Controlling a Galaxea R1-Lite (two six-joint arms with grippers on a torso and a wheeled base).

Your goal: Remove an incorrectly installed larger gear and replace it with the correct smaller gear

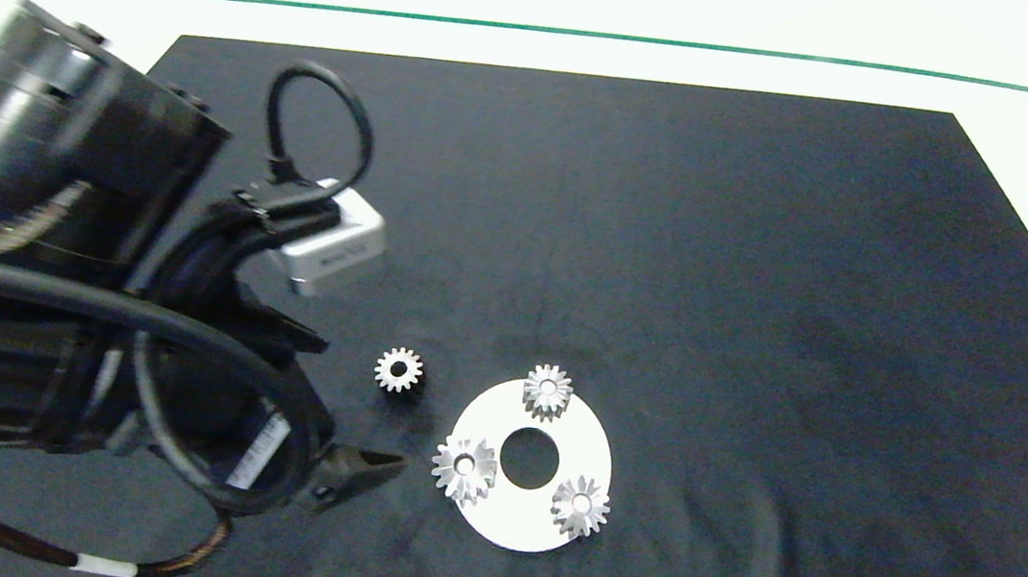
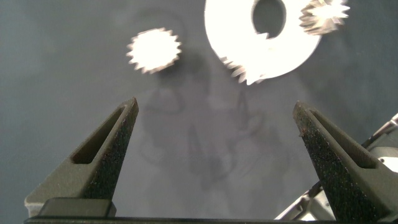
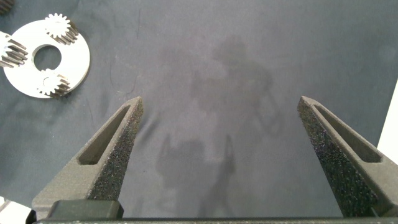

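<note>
Left gripper (image 1: pixel 378 464) nearest camera, fingers spread wide, holding nothing, low over mat (image 1: pixel 769 260) just left of white disc (image 1: pixel 536 523). Larger gear (image 1: pixel 464 468) sat on disc's left edge, not yet removed. Smaller gear (image 1: pixel 398 369) lay loose on mat, left of disc. Right gripper (image 3: pixel 221 155) released, away right. Removal and replacement both remained.

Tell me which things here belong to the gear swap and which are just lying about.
Job: larger gear, on the disc; smaller gear, loose on the mat; left gripper, open beside them.
Idle: two other gears on the disc; right gripper, over bare mat.
</note>
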